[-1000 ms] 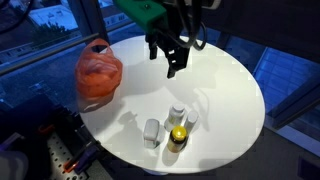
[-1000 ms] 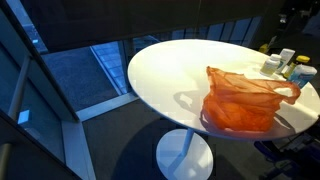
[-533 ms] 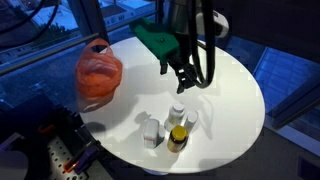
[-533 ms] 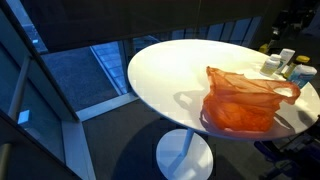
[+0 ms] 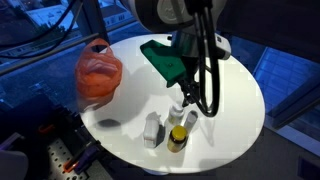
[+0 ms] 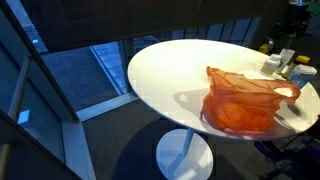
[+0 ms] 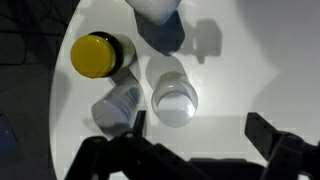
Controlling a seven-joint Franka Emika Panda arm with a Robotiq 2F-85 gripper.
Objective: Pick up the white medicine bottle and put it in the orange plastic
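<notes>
In the wrist view the fingers [image 7: 272,134] stand wide apart, empty, and the gripper [image 7: 197,128] hangs just over the white medicine bottle [image 7: 173,97]. The bottle stands upright, long axis vertical, cap toward the camera (a yellow-capped bottle [image 7: 97,56] stands just beside it). The arm [image 5: 190,35] reaches straight down from above. In an exterior view the orange plastic bag [image 5: 98,72] sits well apart on the far left of the round white table [image 5: 240,70], with dark glass panels [image 6: 100,70] around it.

gripper [image 5: 189,98] now lower, over white medicine bottle [image 7: 173,97]
</notes>
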